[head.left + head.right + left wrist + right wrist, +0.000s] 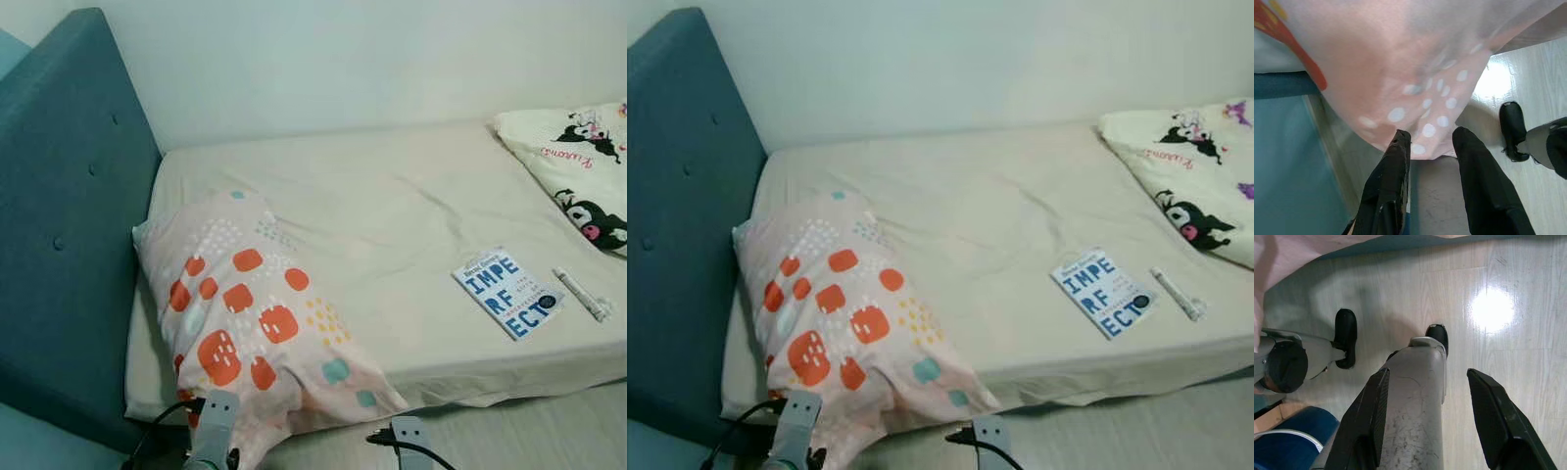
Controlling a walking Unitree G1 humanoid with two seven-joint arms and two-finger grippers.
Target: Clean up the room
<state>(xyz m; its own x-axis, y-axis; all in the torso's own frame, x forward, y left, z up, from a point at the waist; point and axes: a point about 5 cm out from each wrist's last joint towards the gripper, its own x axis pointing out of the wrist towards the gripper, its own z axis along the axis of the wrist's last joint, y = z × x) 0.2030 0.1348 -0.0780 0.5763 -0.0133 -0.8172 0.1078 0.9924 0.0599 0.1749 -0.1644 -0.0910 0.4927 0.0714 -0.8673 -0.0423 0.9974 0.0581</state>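
Left eye view: a bed (411, 196) with a cream sheet stands against the far wall, its teal headboard (69, 215) at the left. A patterned pillow (250, 313) lies at the near left corner, sagging over the mattress edge toward the floor. A book (507, 292) rests near the right front edge, and a slim white pen-like object (581, 293) lies just beside it, apart from it. A cartoon-print quilt (578, 166) is bunched at the far right.

The left gripper (1432, 142) hangs just above the drooping pillow corner with its fingers spread, holding nothing. The right gripper (1430, 396) hangs over the wooden floor (1508, 308), fingers likewise spread and empty.

Risks, as a judgement: the pillow overhangs the edge and is likely to slide off if nudged, and the left gripper is close enough to do that. A pinch on loose fabric alone may drag the case rather than lift the pillow. The book and pen-like object sit close to the edge, so a sweep of the arm could knock them off.

Legible writing: the book cover reads "IMPE RF ECT" in large blue letters; smaller lines are unreadable. Red script on the quilt is too small to read.
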